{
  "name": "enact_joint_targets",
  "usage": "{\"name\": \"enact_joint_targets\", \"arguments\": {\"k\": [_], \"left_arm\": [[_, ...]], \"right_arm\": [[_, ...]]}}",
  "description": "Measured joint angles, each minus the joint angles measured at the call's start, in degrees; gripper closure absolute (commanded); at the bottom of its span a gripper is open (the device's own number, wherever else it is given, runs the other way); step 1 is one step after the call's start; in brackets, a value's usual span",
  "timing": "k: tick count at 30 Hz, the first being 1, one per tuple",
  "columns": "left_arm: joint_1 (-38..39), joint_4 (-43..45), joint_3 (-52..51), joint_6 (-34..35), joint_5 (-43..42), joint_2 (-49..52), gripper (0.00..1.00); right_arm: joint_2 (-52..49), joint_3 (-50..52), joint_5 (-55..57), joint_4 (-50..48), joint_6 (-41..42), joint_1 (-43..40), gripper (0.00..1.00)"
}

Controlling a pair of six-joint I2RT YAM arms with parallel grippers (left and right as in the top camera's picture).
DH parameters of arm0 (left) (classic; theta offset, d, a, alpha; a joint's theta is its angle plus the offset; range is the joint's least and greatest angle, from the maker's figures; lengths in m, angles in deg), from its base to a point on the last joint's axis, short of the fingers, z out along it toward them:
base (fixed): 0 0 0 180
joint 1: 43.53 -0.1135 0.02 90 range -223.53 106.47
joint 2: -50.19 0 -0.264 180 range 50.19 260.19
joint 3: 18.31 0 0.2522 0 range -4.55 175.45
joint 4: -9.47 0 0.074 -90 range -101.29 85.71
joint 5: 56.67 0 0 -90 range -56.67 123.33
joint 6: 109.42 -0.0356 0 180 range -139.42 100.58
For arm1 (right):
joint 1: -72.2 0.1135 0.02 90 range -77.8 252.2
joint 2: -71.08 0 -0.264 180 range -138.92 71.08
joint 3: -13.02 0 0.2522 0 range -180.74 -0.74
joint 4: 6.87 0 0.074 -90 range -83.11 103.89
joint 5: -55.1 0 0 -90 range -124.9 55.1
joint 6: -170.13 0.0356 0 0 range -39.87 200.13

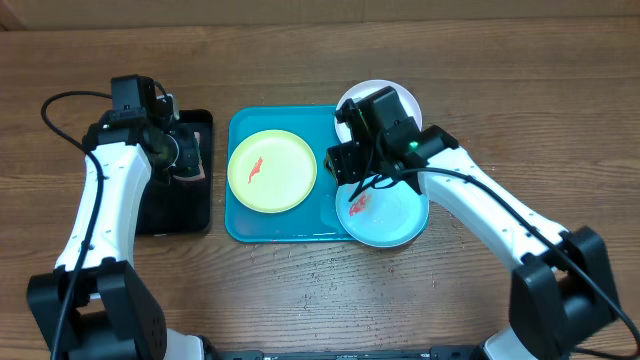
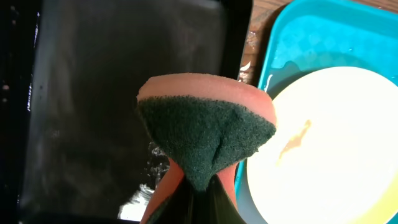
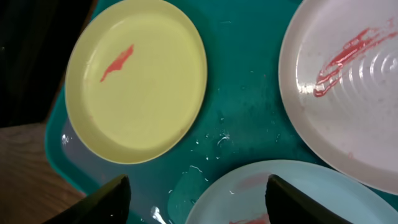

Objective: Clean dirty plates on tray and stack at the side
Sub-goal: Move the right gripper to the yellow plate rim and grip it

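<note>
The pale yellow plate (image 1: 271, 171) with a red smear lies on the left of the turquoise tray (image 1: 236, 226); it also shows in the right wrist view (image 3: 137, 78) and the left wrist view (image 2: 329, 143). The pale blue plate (image 1: 390, 218), smeared red, overhangs the tray's right front. The white plate (image 1: 402, 98) lies behind it, also smeared (image 3: 348, 93). My right gripper (image 3: 196, 199) is open above the blue plate's edge (image 3: 280, 193). My left gripper (image 2: 202, 205) is shut on an orange-and-green sponge (image 2: 205, 134) over the black tray (image 2: 93, 93).
The black tray (image 1: 180, 205) sits left of the turquoise tray on the wooden table (image 1: 320, 290). Water droplets lie on the turquoise tray's floor (image 3: 217, 140).
</note>
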Motion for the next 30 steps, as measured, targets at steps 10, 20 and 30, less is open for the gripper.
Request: {"name": "enact_joint_targets", "arguments": {"k": [10,20,30], "left_arm": [[4.66,1.60,0.00,-0.07,-0.39,-3.63,0.96],[14.19,4.33,0.00,-0.02,-0.83,-3.63,0.96],[18.47,5.55,0.00,1.33,-0.87,-2.58,0.96]], "right_arm": [[-5.53,-16.65,0.61,12.09,1.16,0.04,0.21],[-11.58,-18.01,-1.73,10.40,1.73,0.07,0.28],[-18.12,-18.01,-4.98,7.19,5.86,1.27,0.37]]}}
